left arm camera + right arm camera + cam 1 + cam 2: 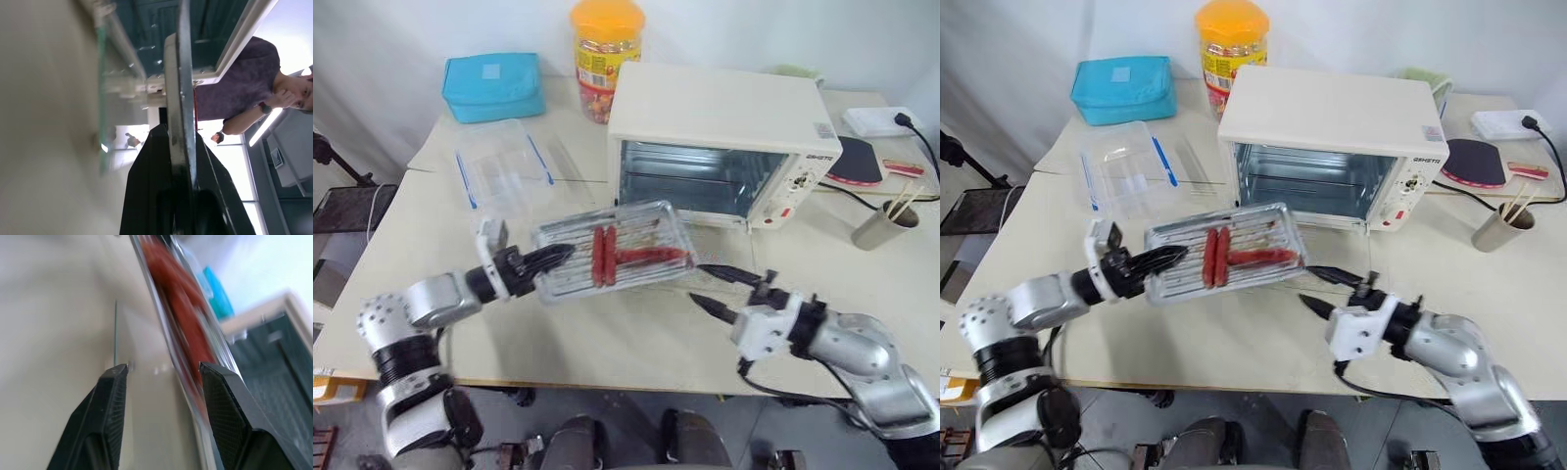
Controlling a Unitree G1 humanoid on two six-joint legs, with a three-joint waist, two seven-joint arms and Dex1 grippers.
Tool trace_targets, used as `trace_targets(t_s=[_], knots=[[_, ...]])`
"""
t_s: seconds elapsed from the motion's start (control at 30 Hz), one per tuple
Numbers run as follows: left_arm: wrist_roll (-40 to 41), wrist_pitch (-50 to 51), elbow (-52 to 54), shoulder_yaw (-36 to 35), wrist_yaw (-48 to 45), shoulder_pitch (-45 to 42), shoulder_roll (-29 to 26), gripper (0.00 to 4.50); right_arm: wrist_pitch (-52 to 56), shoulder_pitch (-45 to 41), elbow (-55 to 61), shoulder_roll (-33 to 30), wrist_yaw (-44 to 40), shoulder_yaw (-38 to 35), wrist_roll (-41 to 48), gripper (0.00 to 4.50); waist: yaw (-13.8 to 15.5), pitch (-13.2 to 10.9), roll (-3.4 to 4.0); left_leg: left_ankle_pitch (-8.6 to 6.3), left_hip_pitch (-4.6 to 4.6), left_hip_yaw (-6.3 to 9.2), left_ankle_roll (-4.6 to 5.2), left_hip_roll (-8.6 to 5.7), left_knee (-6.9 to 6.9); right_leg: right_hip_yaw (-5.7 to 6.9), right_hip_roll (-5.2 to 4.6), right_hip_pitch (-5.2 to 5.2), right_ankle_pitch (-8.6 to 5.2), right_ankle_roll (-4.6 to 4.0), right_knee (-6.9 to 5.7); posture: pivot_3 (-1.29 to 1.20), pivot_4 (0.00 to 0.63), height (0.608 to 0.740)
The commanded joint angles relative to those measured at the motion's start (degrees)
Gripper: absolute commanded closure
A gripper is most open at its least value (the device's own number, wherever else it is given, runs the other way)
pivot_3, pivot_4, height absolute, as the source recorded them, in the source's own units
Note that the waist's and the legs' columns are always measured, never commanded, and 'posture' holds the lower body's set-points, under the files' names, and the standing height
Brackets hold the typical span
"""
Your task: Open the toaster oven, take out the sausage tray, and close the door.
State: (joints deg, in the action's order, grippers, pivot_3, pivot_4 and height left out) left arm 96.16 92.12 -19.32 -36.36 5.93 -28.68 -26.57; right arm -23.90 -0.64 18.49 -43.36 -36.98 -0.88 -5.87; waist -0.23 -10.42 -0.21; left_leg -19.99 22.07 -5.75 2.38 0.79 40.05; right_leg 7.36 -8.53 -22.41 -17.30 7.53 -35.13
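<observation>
Tools first, nearest the front edge of the tabletop (pixel 636 343): the left tool (pixel 548 259) is clamping the left rim of the sausage tray (pixel 612 250), its black fingers pinched flat on the metal edge, while the right tool (pixel 713 287) is standing released, its two fingers spread apart just off the tray's right end and gripping nothing. That leaves the tray, with its red sausages (pixel 625 257), being carried by one corner-side grip in front of the toaster oven (pixel 724 137), over the lowered glass door, which is hard to make out beneath it. Judging from this, the step in hand is bringing the tray clear and setting it down, and doing it well means keeping the tray level so the sausages are not rolling toward the unsupported right end, moving slowly since a single pinch on a thin rim is prone to twisting, and choosing a bare patch of tabletop away from the clear plastic box (pixel 504 171). Farther back, the oven cavity is standing open and empty, so the door is waiting to be swung up afterward.
</observation>
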Motion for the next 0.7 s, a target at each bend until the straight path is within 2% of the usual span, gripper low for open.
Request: trace_targets(t_s=[0.03,0.13,0.27,0.47,0.7], knots=[[10.36,-4.24,2.0,0.21,-2.48,6.5,-5.32,4.5,-3.88,2.19,-8.0,-2.86,-2.29,-7.42,7.55,2.27,0.03,0.0,0.0,0.02,-0.02,0.0,-0.03,0.0,0.0,-0.03,0.0,0.01,0.0,-0.01,-0.02,0.0,0.15,0.74],[15.38,-9.17,4.73,0.05,-2.61,13.52,-8.52,4.5,-6.65,1.77,-17.91,-5.17,-4.82,-11.67,11.74,3.02,0.09,0.0,0.0,0.03,-0.14,0.0,-0.05,0.01,0.01,-0.12,-0.01,0.15,-0.01,-0.02,0.02,0.0,0.15,0.74],[16.84,-14.08,9.71,-1.1,-4.56,19.47,-8.35,4.5,-7.86,-0.29,-26.01,-6.33,-10.22,-12.42,17.14,4.35,0.15,-0.03,0.06,0.0,-0.74,0.11,-0.06,0.01,-0.11,-0.61,0.0,0.84,-0.05,-0.09,0.28,0.0,0.15,0.74],[16.84,-23.05,17.53,-7.62,-4.04,28.96,-2.92,4.5,-2.0,-4.2,-35.03,-5.98,-24.32,-7.87,24.17,4.43,-0.4,-0.03,0.07,-0.06,-0.9,0.12,-0.17,0.08,-0.17,-0.73,0.02,0.94,-0.08,-0.15,0.3,0.0,0.15,0.74],[16.84,-29.77,24.6,-9.96,-2.0,33.86,4.22,4.5,6.51,-11.72,-39.5,-1.01,-31.17,-4.99,28.02,4.43,-0.29,-0.03,0.09,-0.06,-0.9,0.1,-0.17,0.11,-0.09,-0.73,-0.02,0.94,-0.1,-0.19,0.25,0.0,0.15,0.74]])
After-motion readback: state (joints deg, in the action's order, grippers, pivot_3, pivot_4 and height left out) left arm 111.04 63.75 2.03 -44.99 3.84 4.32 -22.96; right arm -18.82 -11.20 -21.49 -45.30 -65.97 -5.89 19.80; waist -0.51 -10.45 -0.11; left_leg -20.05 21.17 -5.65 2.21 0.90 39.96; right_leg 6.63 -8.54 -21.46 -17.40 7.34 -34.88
